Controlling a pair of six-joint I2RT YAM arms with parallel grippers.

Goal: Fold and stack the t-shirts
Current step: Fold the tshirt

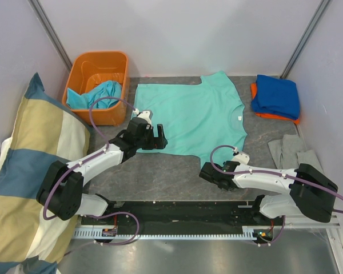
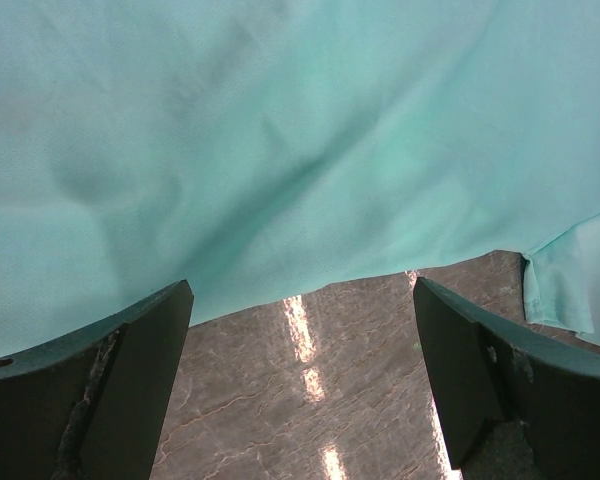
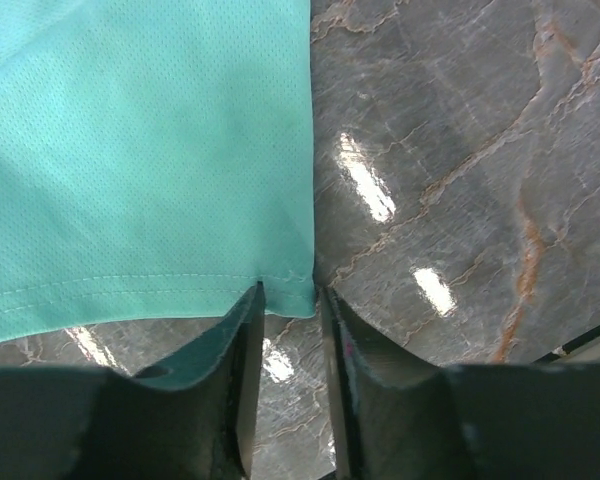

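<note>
A mint-teal t-shirt [image 1: 191, 114] lies spread flat on the table, collar to the right. My left gripper [image 1: 158, 137] stands wide open at the shirt's near left hem [image 2: 280, 130], its fingers [image 2: 130, 370] above the near edge of the cloth. My right gripper [image 1: 206, 171] is at the shirt's near right corner. Its jaws are narrow with a gap still showing, and the hem corner [image 3: 292, 292] lies between the fingertips. A folded royal blue t-shirt [image 1: 277, 94] rests on an orange one [image 1: 264, 116] at the back right.
An orange tub [image 1: 83, 65] at the back left holds turquoise shirts [image 1: 100, 93]. A grey cloth [image 1: 288, 149] lies at the right edge. A big blue-and-cream striped pillow [image 1: 28, 171] fills the left side. Walls close in behind and on both sides.
</note>
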